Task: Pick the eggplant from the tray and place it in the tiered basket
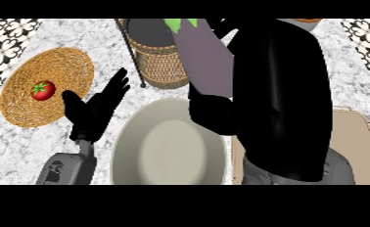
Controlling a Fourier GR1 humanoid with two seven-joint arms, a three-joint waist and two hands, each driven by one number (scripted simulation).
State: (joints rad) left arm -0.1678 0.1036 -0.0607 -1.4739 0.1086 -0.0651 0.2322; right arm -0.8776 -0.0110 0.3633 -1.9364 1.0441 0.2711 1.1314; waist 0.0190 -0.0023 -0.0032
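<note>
The eggplant (204, 55) is pale purple with a green stem at its top. It is held up close to the view, and my right hand (278, 99) is curled round it, thumb across its lower end. It hangs beside and partly over the wicker tiered basket (160, 67) at the top centre. The tray (354, 143), a tan surface, shows at the lower right, mostly hidden by my right hand. At the lower left my left hand (98, 106) rests open with fingers up.
A round woven mat (61, 69) at the left carries a red tomato (42, 90). A large pale bowl (170, 145) stands in the lower middle. A thin dark rod (131, 55) runs along the basket's left side. An orange thing (307, 20) peeks at the top right.
</note>
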